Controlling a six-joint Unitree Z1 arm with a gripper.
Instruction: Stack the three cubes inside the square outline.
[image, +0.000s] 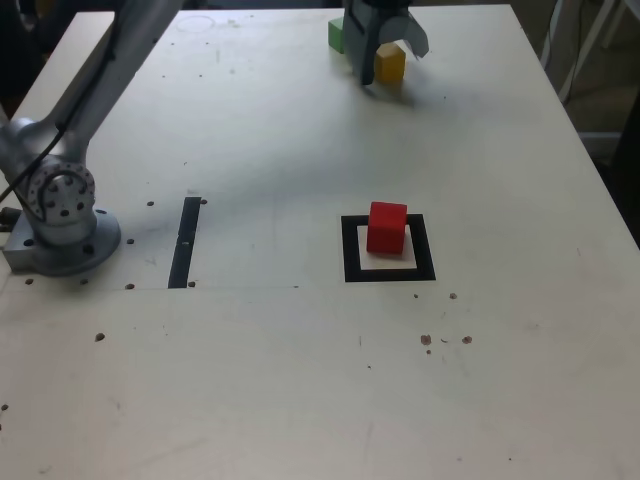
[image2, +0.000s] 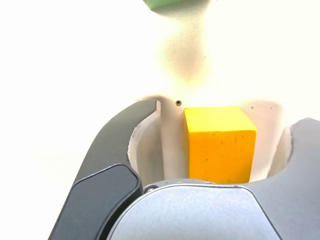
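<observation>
Exterior view: red cube (image: 387, 227) inside the square outline (image: 389, 248); at 12 o'clock, gripper (image: 384, 50) over yellow cube (image: 390, 63), green cube (image: 337, 35) beside. Wrist view: jaws apart, flanking the yellow cube (image2: 219, 143) without touching.

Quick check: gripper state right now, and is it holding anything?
Gripper: open, jaws either side of the yellow cube with gaps showing; not gripping it yet.

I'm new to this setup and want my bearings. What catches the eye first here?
The red cube sits inside the black square outline mid-table. At the far edge the gripper straddles the yellow cube with gaps on both sides, and the green cube sits just beyond it.
</observation>
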